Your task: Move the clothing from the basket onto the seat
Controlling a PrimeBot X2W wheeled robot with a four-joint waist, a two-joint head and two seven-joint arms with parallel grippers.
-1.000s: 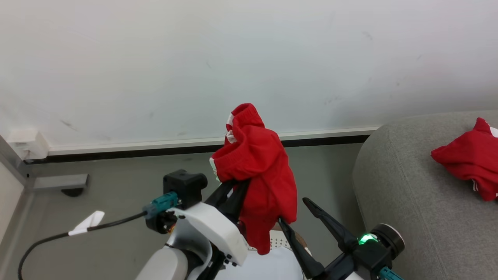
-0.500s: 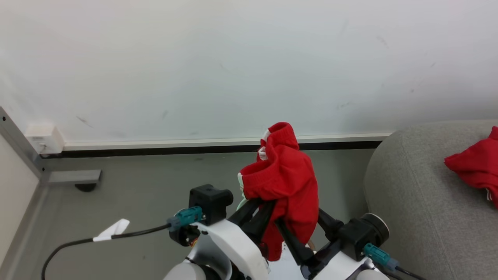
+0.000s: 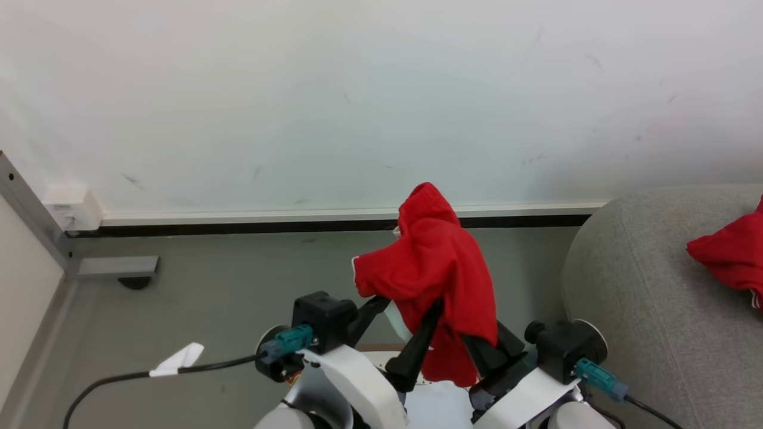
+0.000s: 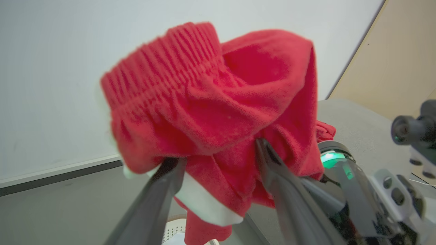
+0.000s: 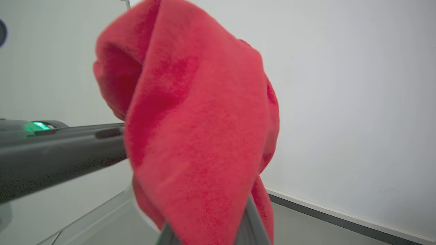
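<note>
Bright-red fleecy cloth garment [image 4: 211,102], matt, waistband ribbed, over dark matt plastic left fingers [image 4: 282,190]. Right of fingers, grey woven-fabric sofa seat [image 3: 644,310], coarse weave. Below them, smooth white plastic arm shell [image 3: 357,381].

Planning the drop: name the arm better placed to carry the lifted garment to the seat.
Right. The right gripper grips the red garment, on the side of the grey seat; the left gripper stands open, cloth only draped over it.

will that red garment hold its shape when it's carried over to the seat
Probably not: the red garment droops in folds over the open left end effector, so likely floppy. Only draped there, it may slide off.
</note>
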